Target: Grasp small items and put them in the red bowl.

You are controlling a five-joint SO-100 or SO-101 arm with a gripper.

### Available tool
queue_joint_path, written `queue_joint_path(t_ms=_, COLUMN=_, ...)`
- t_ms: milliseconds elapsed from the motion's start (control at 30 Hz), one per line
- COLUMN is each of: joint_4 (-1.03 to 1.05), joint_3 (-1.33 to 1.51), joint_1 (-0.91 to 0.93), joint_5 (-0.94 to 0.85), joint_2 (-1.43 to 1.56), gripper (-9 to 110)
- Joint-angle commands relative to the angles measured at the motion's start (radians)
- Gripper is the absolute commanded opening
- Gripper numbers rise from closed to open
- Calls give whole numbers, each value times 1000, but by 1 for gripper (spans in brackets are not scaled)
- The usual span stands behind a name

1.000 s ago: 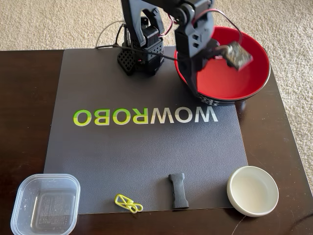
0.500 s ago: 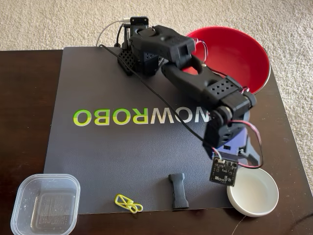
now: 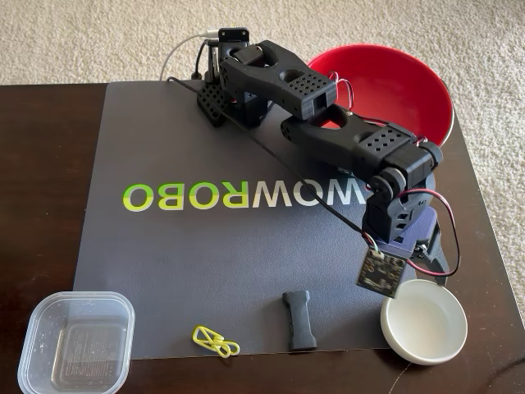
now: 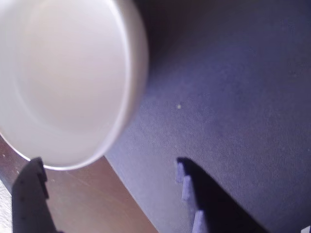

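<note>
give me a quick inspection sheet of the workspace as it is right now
surface: dark wooden table with a dark mat lettered WOWROBO
red bowl: at the table's far right in the fixed view, nothing seen inside
white dish: near right corner, empty, half on the mat's edge; fills the upper left of the wrist view
black bone-shaped piece: flat on the mat's near edge
yellow paper clips: linked, left of the black piece
clear container: near left corner, empty
clutter: nothing seen
gripper: open, empty, low over the mat beside the dish
cables: red and black wires looping at the wrist, white cable behind the base
surroundings: beige carpet
</note>
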Motion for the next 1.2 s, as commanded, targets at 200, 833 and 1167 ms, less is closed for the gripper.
queue_joint_path(t_ms=200, joint_4=-5, joint_3=-66, joint_1=118, joint_5=-132, joint_2=17, gripper=35)
queue_joint_path(t_ms=833, joint_4=9, joint_3=51, joint_1=150, joint_5=-114, joint_2=-32, gripper=0)
queue_joint_path(t_ms=1167, joint_4=12, joint_3=209, joint_1=147, joint_5=29, joint_2=362, gripper=0)
